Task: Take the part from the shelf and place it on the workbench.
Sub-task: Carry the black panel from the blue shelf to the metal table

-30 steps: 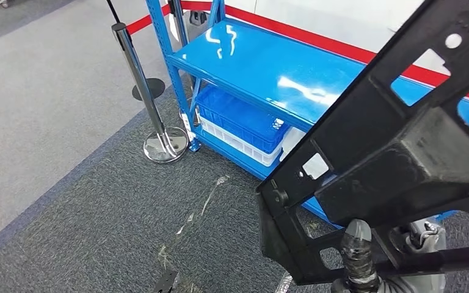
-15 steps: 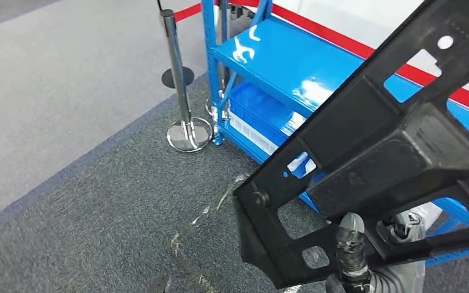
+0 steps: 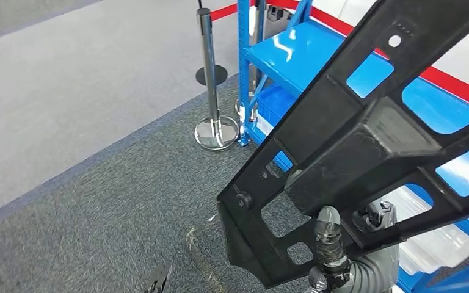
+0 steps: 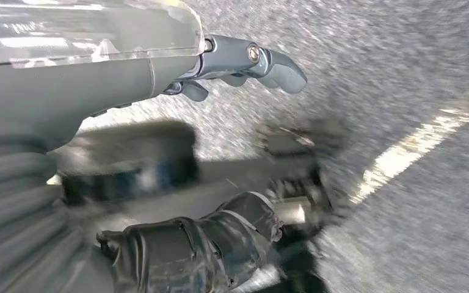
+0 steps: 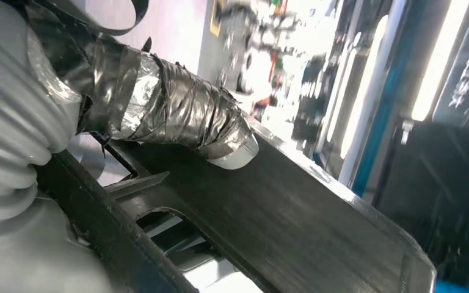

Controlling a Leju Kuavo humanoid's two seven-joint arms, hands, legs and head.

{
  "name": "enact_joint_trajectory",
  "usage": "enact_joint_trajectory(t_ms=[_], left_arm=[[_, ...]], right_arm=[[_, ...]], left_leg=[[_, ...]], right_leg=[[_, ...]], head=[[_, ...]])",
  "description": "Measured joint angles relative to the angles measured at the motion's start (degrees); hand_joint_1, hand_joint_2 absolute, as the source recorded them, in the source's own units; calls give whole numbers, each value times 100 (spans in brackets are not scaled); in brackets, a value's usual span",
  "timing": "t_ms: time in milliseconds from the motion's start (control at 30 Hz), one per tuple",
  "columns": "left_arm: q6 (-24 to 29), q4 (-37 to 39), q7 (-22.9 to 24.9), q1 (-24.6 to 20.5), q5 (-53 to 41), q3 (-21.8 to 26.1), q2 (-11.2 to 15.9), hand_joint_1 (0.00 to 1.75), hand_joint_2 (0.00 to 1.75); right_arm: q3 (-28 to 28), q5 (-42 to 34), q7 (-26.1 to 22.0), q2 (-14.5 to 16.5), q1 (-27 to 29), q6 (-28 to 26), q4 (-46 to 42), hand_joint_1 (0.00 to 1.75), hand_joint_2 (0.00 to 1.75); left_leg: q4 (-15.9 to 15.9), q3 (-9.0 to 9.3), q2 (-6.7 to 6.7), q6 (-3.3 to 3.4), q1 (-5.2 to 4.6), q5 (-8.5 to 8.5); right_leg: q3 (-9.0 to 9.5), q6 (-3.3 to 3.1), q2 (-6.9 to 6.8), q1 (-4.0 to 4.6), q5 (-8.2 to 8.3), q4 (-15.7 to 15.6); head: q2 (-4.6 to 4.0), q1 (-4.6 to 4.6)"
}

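Right hand (image 3: 342, 259) grips our black plastic part (image 3: 366, 140) from below, tape-wrapped thumb pressed on it — raised before the blue shelf (image 3: 293, 52). Left hand (image 4: 244, 61) — empty, fingers loosely apart. Chrome stanchion (image 3: 210, 79) beside the shelf.

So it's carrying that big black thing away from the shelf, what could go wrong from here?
Two risks. The large black plastic frame part juts well beyond the right hand, so as the robot turns, its long end might clip the blue metal shelf or the chrome barrier post. Also, the hand appears to grip only one lower bar, with the taped thumb pressed on top, so the part could tilt or slip.
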Motion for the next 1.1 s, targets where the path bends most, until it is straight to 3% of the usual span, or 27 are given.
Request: enact_joint_trajectory(t_ms=[67, 100, 167, 233, 300, 367, 400, 467, 533, 567, 600, 633, 667, 733, 800, 867, 900, 967, 1033, 1100], left_arm=[[104, -7, 82, -147, 16, 4, -17, 0, 175], [142, -9, 120, -200, 26, 6, -24, 0, 175], [182, -10, 166, -278, 38, 8, -28, 0, 175], [193, -11, 178, -349, 38, 8, -28, 0, 175], [205, -15, 179, -408, 46, 10, -31, 0, 175], [254, -19, 220, -434, 67, 15, -34, 0, 175], [289, -19, 265, -452, 82, 16, -37, 0, 175], [354, -19, 395, -546, 113, 17, -45, 0, 175], [385, -19, 515, -681, 141, 17, -52, 0, 175], [389, -19, 567, -741, 158, 19, -54, 0, 175], [390, -19, 614, -792, 177, 21, -54, 0, 175], [391, -19, 663, -841, 201, 22, -54, 0, 175], [392, -19, 710, -888, 219, 23, -54, 0, 175], [394, -19, 800, -989, 247, 26, -53, 0, 175], [394, -19, 857, -1078, 256, 33, -50, 0, 175], [395, -18, 875, -1116, 262, 41, -31, 0, 175], [397, -17, 875, -1120, 266, 43, -19, 0, 175], [398, -16, 875, -1144, 275, 43, 1, 0, 175], [397, -17, 875, -1173, 280, 43, -5, 0, 175], [397, -17, 875, -1175, 284, 43, -5, 0, 175]], right_arm=[[0, -148, -36, 1, -2, 76, 26, 175, 175], [0, -203, -60, 3, -8, 110, 45, 175, 175], [0, -256, -95, 13, -31, 148, 79, 175, 175], [0, -271, -104, 29, -53, 157, 97, 175, 175], [0, -292, -110, 38, -66, 172, 114, 175, 175], [0, -354, -120, 39, -89, 220, 137, 175, 175], [0, -403, -133, 40, -110, 258, 150, 175, 175], [0, -499, -177, 41, -161, 345, 174, 175, 175], [1, -576, -203, 42, -189, 419, 218, 175, 175], [1, -611, -205, 42, -198, 446, 250, 175, 175], [3, -644, -205, 42, -212, 466, 286, 175, 175], [9, -679, -207, 44, -238, 486, 320, 175, 175], [17, -714, -211, 48, -273, 504, 349, 175, 175], [54, -782, -226, 69, -359, 544, 399, 175, 175], [89, -830, -251, 98, -421, 568, 448, 175, 175], [113, -847, -273, 122, -465, 574, 492, 175, 175], [124, -849, -280, 138, -488, 574, 510, 175, 175], [148, -849, -290, 174, -522, 573, 534, 175, 175], [173, -850, -292, 196, -532, 572, 556, 175, 175], [196, -854, -292, 202, -533, 572, 588, 175, 175]], left_leg=[[577, -297, 79, -40, 38, -171], [604, -318, 95, -48, 50, -109], [28, -39, 179, -32, 59, 263], [-687, 316, 375, 21, 5, 509], [-935, 424, 454, 89, -56, 515], [-990, 435, 351, 163, -50, 543], [-1031, 458, 295, 198, -36, 563], [-1101, 504, 190, 297, -4, 606], [-1105, 503, 73, 353, -14, 617], [-1099, 500, -1, 357, -20, 616], [-1087, 500, -75, 358, -25, 615], [-1068, 500, -150, 357, -29, 610], [-1044, 500, -223, 352, -29, 602], [-969, 468, -353, 320, -35, 569], [-922, 398, -464, 259, -32, 556], [-932, 349, -558, 191, -15, 573], [-908, 332, -510, 159, -20, 559], [-603, 178, -250, 87, -23, 395], [64, -162, 11, 15, 13, 103], [541, -443, 78, -36, 62, -1]], right_leg=[[1, -11, -138, 6, -7, 0], [5, -12, -197, 6, -11, 0], [28, 0, -292, 5, -25, -1], [57, 32, -373, 23, -38, -14], [82, 82, -456, 49, -36, -50], [115, 147, -535, 59, -40, -91], [120, 177, -487, 55, -73, -65], [-30, 208, -239, 45, -282, 291], [-392, 205, -14, 53, -587, 1015], [-567, 207, 19, 61, -668, 1324], [-664, 209, 34, 68, -643, 1459], [-655, 206, 42, 71, -509, 1373], [-552, 198, 59, 69, -303, 1099], [-244, 183, 243, 48, 36, 356], [-97, 171, 403, 36, 112, 5], [-80, 134, 347, 35, 116, -27], [-61, 104, 294, 27, 126, -57], [-11, 44, 158, -6, 140, -116], [15, 13, 18, -3, 127, -130], [27, 12, -110, -6, 104, -128]], head=[[0, 1], [0, -1], [0, -3], [0, -4], [0, 2], [0, 7], [0, 12], [0, 32], [0, 54], [0, 61], [0, 65], [0, 65], [0, 66], [0, 68], [0, 72], [0, 81], [0, 82], [0, 44], [0, 7], [0, 5]])
